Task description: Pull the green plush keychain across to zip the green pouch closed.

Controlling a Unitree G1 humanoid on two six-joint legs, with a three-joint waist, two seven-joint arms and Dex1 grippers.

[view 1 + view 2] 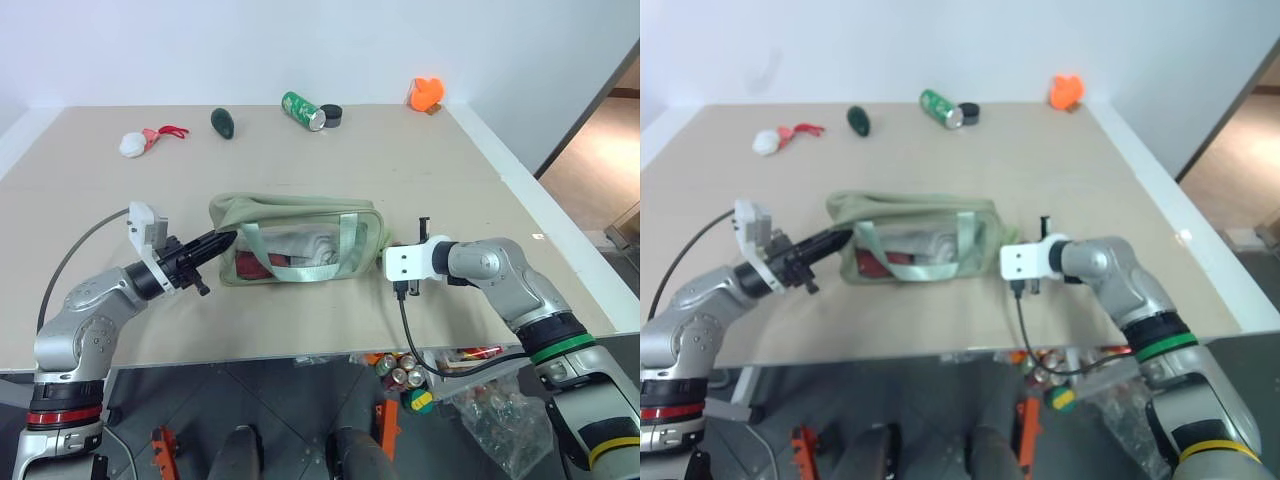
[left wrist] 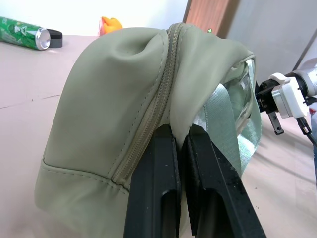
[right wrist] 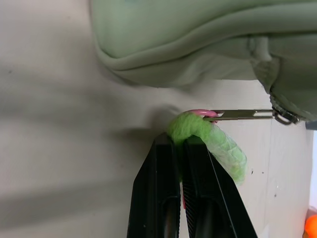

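While the green pouch (image 1: 297, 240) lies on the table (image 1: 300, 160) between the two arms, both grippers have something of it in their fingers. The left gripper (image 2: 179, 136) has its two black fingers pressed together on a fold of the pouch's end fabric, just beside the zipper seam (image 2: 157, 94), which runs up and away from the fingertips over the crown of the bag. That seam looks closed along the stretch seen from the left wrist.

At the other end, the right gripper (image 3: 181, 144) has its fingers nearly together, pinching the green plush keychain (image 3: 208, 141). The plush bulges out beside the fingertips, with a pink loop just past them and a metal zipper pull (image 3: 245, 115) stretching taut from that loop to the pouch's corner. The slider thus seems to sit at the far end of its track, at the pouch's edge nearest the right fingers.

By my reading, the zip is drawn across and the closing is essentially done. What remains is likely only to release the keychain and let go of the pouch, though I cannot see the whole zipper line to confirm it is shut throughout.
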